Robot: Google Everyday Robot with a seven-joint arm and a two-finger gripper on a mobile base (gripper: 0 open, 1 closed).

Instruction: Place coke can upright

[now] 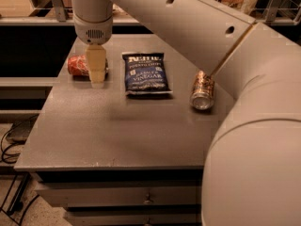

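Note:
The coke can [77, 65] is red and lies on its side at the far left of the grey table [117, 131]. My gripper [96, 76] hangs tilted over the can's right end, its pale fingers [95, 62] covering that part of the can. Only the can's left part shows. The arm reaches in from the upper right.
A dark blue chip bag [146, 72] lies flat in the middle back of the table. A brown-gold can [202, 90] lies on its side to the right, next to my arm's large link [254, 140]. Drawers sit below the table's front edge. Cables lie on the floor at left.

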